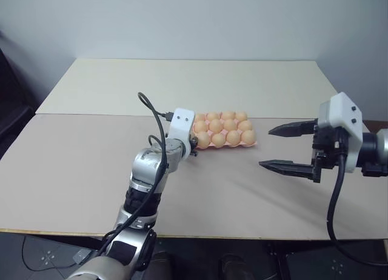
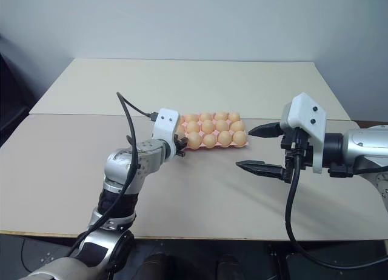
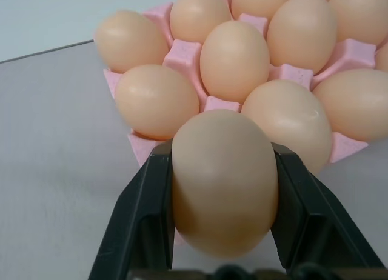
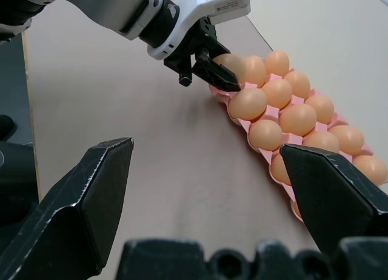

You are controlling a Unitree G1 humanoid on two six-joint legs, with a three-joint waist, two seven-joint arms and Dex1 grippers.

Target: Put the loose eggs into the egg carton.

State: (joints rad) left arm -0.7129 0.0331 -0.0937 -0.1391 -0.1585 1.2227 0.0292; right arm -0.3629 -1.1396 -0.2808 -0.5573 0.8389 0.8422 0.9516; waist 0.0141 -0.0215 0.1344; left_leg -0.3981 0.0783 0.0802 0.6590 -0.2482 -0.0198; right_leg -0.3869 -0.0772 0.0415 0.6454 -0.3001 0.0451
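Two pale desk (image 1: 91,165) tops sit edge to edge, with a thin seam running across between the nearer and the farther one, and everything of interest lies on the nearer surface just below that seam. Next in bulk come the arms: the left arm reaches forward from the lower left toward the middle of the desk, and the right arm comes in from the right side, hanging above the surface well clear of everything else.

The egg carton (image 1: 250,144), a pale-pink moulded tray with scalloped edges, lies flat near the centre of the desk, its long side parallel to the seam. Tan-orange eggs fill the cups that can be seen; in the head views the left wrist covers the carton's left end, so the cups there cannot be counted.

The right tool (image 1: 276,148) is spread wide and carries nothing, its two black fingers pointing toward the carton from the right, apart from it.

The left tool (image 3: 224,231) is clenched on one loose egg (image 3: 224,180), a black finger pressing each side of it. That egg hangs over the carton's left end, at the near corner, close in front of the seated eggs; whether it touches the tray cannot be told.
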